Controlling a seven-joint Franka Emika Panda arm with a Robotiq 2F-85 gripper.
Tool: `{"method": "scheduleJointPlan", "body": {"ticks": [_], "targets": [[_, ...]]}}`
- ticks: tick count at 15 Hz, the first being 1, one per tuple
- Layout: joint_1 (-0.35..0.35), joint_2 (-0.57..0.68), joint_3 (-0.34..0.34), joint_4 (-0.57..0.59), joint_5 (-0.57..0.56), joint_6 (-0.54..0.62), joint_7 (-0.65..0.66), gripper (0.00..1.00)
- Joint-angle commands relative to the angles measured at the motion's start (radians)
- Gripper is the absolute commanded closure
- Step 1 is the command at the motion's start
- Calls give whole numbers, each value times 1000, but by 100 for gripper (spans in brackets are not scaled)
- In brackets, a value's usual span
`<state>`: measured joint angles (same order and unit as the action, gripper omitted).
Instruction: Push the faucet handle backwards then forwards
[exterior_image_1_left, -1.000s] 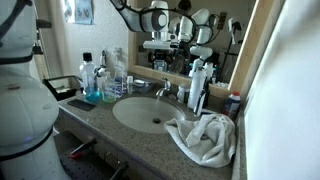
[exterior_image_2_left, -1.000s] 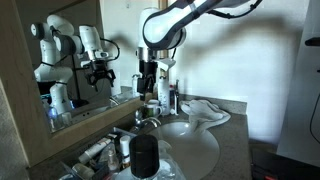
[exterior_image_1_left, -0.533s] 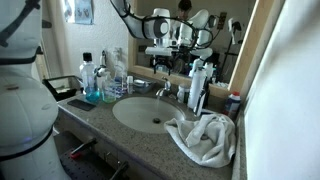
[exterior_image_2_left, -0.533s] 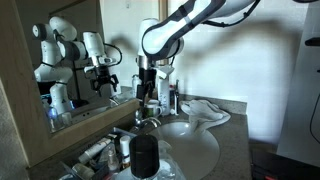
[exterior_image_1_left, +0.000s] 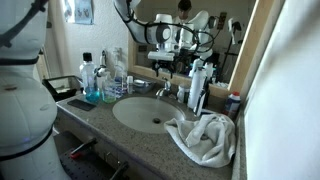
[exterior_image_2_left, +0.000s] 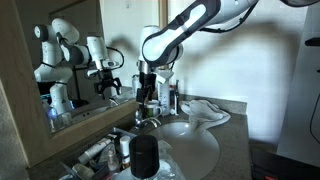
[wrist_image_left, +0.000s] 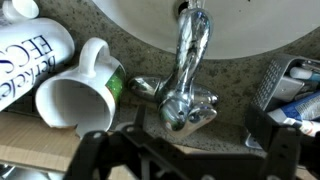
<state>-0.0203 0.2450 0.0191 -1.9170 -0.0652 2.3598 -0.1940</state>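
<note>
The faucet handle is a short shiny chrome lever on top of a small silver tap. The tap's spout reaches over the white oval basin. My gripper is open, with its dark fingers spread wide to either side of the handle and just above it, not touching. In both exterior views the gripper hangs straight over the faucet handle at the back of the basin.
A white mug and a white bottle lie close to the tap. A tall white bottle stands beside it, with a crumpled white towel at the counter edge. Blue bottles and the mirror are behind. A black bottle cap is near the front.
The arm has lowered and the gripper has come down closer to the faucet handle. The handle itself has not moved.
</note>
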Motion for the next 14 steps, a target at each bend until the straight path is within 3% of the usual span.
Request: {"method": "scheduleJointPlan", "body": {"ticks": [1, 3, 10, 11, 14], "targets": [[-6, 21, 2, 21, 20, 19, -16, 26], [-7, 26, 4, 23, 26, 21, -16, 32], [-7, 28, 6, 25, 39, 16, -14, 88], [-6, 25, 7, 24, 42, 13, -15, 91], [-4, 13, 7, 26, 38, -2, -14, 86]]}}
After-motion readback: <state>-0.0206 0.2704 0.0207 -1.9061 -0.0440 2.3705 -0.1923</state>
